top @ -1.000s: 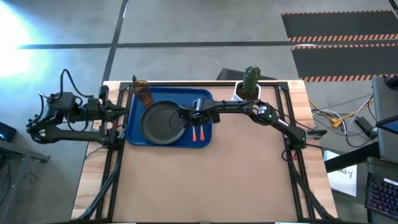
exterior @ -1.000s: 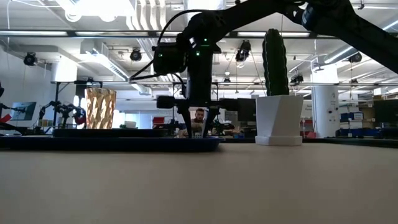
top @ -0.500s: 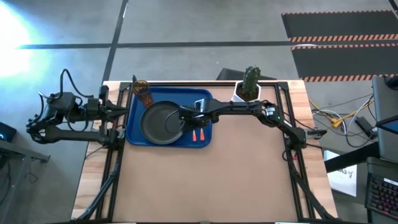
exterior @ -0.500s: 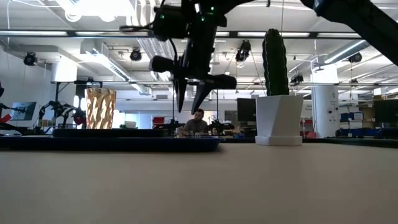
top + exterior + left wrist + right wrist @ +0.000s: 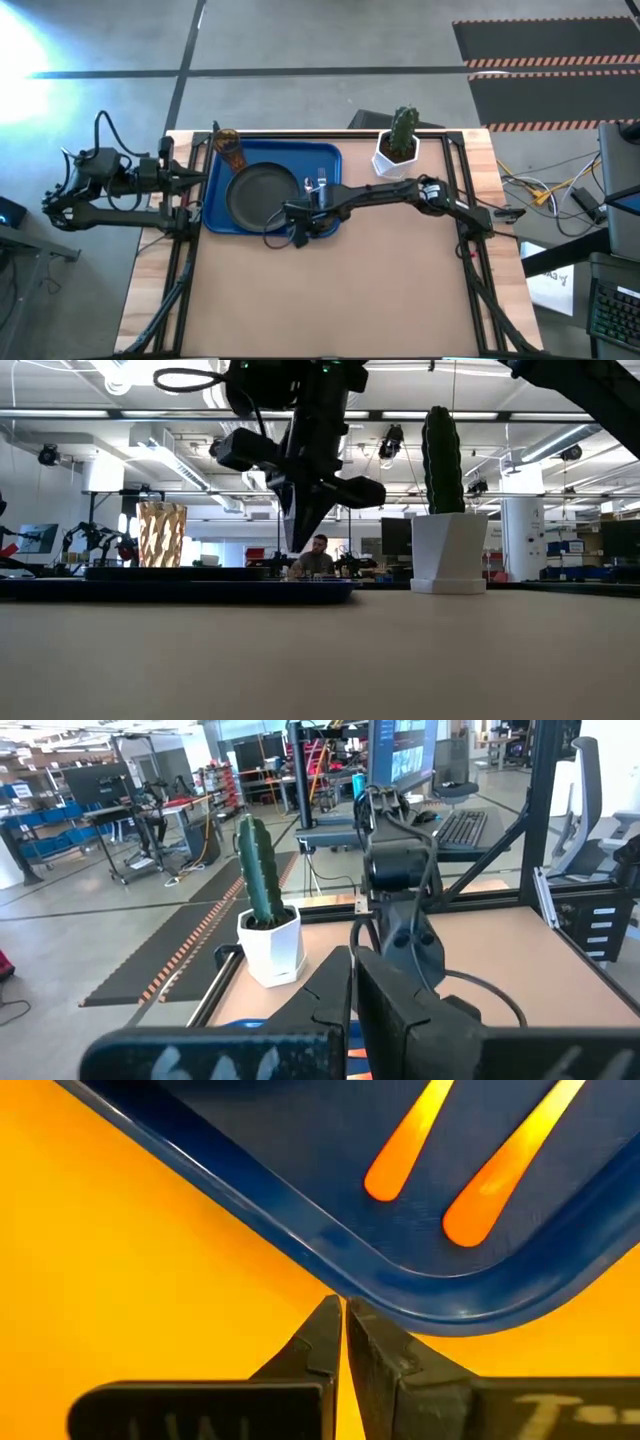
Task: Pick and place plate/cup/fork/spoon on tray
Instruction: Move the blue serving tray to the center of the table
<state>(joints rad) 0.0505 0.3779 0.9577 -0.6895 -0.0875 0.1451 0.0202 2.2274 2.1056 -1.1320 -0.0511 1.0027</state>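
1. Right gripper [image 5: 298, 237] is hanging raised above the near edge of the large rectangular blue plastic tray [image 5: 222, 225], just past the tray's rounded corner, with its two dark fingers [image 5: 322, 1342] pressed together and gripping nothing.
2. Seen from its own wrist camera, those fingertips are pointing down at the tray's raised rim [image 5: 330, 1245], with two orange-red handles lying side by side on the tray floor just inside that corner.
3. The small fork with silver tines and an orange-red handle [image 5: 322, 187] and the small spoon with a silver oval bowl [image 5: 308, 185] are resting next to each other on the tray, between the plate and the tray's right edge; their handles are partly hidden under the right arm.
4. The round dark grey plate with a raised rim [image 5: 258, 197] is sitting on the tray's middle.
5. The small translucent amber-brown tumbler [image 5: 229, 147] is standing upright in the tray's far left corner.
6. Left gripper [image 5: 352, 1010] is waiting at the table's left edge, beside the tray, its fingers closed together and empty.
7. A white pot with a green cactus [image 5: 397, 150] is standing on the table, just beyond the tray's far right corner.
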